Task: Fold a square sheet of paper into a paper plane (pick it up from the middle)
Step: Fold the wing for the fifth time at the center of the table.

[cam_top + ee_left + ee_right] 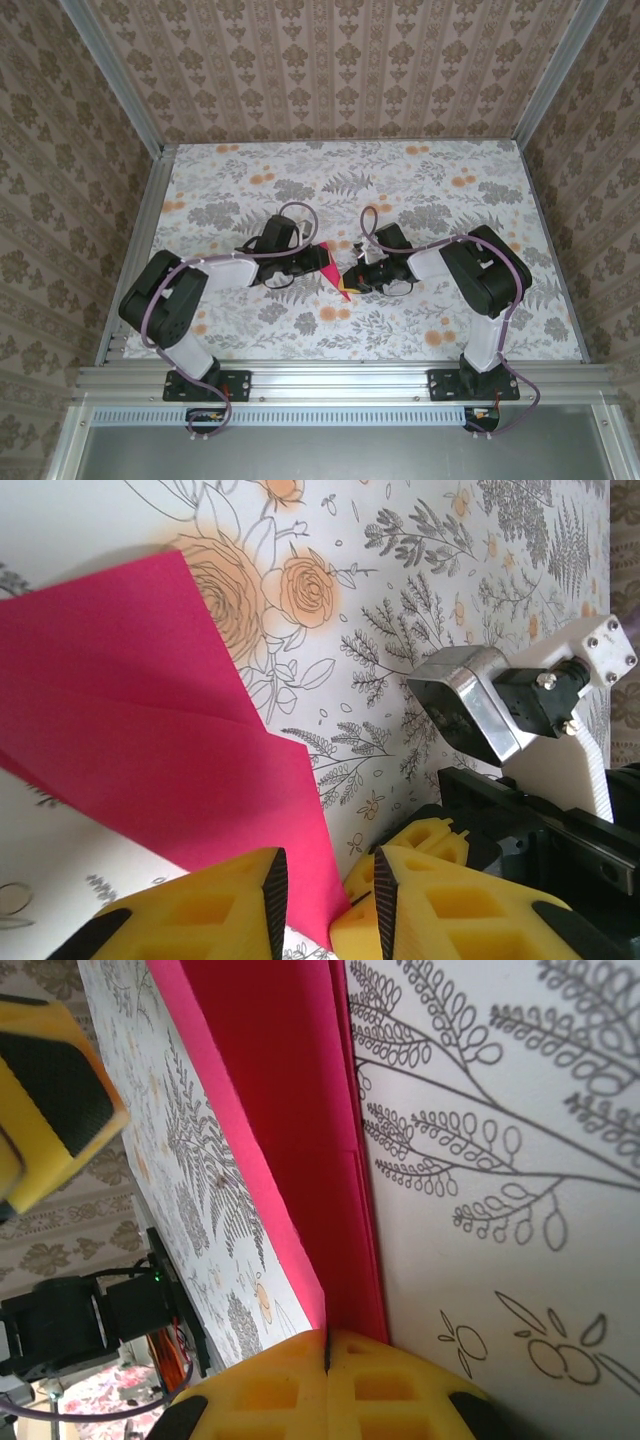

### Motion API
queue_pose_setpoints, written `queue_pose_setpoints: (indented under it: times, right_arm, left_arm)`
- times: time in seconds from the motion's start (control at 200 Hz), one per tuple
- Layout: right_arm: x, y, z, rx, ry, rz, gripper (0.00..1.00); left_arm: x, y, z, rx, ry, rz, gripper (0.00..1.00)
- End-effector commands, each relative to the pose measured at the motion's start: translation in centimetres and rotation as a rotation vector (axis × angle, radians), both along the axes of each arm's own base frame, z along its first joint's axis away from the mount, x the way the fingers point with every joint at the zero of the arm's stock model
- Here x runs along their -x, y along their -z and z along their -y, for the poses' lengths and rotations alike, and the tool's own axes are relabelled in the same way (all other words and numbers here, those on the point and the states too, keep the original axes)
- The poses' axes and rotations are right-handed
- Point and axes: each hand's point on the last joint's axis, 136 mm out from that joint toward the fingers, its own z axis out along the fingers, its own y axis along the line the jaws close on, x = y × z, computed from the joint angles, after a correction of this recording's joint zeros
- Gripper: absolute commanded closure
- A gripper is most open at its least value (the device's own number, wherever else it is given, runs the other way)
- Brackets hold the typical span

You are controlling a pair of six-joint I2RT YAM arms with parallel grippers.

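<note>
1. Both arms are bent in toward the middle of the floral table (450,180), elbows out to the sides. Their wrists nearly meet nose to nose just near of the centre.
2. The left gripper (326,262) comes in from the left, and the right gripper (350,280) comes in from the right, a touch nearer the bases. They're really close together.
3. The magenta paper (338,285) sits right between them. From above it looks like a narrow folded sliver with its point aimed at the near edge.
4. In the right wrist view, the right gripper (325,1355) has its yellow fingers pressed tight together on the edge of the paper (280,1110). You can see stacked layers running into the seam, so that's a proper pinch.
5. In the left wrist view, the left gripper (328,895) has its jaws spread, with a clear gap between the black pads. A corner of the paper (150,730) dips into that gap, lying toward one pad, not clamped as far as I can see.
6. The paper shows a couple of creases and overlapping flaps. I can't tell if the bottom edge is on the table or lifted.
7. Count: two arms, two grippers, one piece of paper.
</note>
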Motion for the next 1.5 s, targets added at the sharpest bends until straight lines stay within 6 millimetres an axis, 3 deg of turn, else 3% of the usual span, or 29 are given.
queue_pose_setpoints:
  times: [0.0,0.965,1.25,1.495]
  right_arm:
    - [0.9,3.5,1.8,0.119,0.080,-0.096,1.00]
    - [1.2,4.3,2.6,0.165,0.097,-0.142,1.00]
    - [0.8,2.6,2.1,0.143,0.070,-0.110,1.00]
    - [1.1,0.7,2.0,0.137,0.022,-0.083,0.93]
  left_arm:
    - [-0.2,0.4,0.7,0.005,0.010,0.004,0.71]
    - [0.7,4.6,0.4,-0.094,0.009,-0.085,0.78]
    - [1.2,6.3,-0.3,-0.151,-0.011,-0.157,0.80]
    - [1.3,6.7,-0.9,-0.171,-0.032,-0.179,0.80]
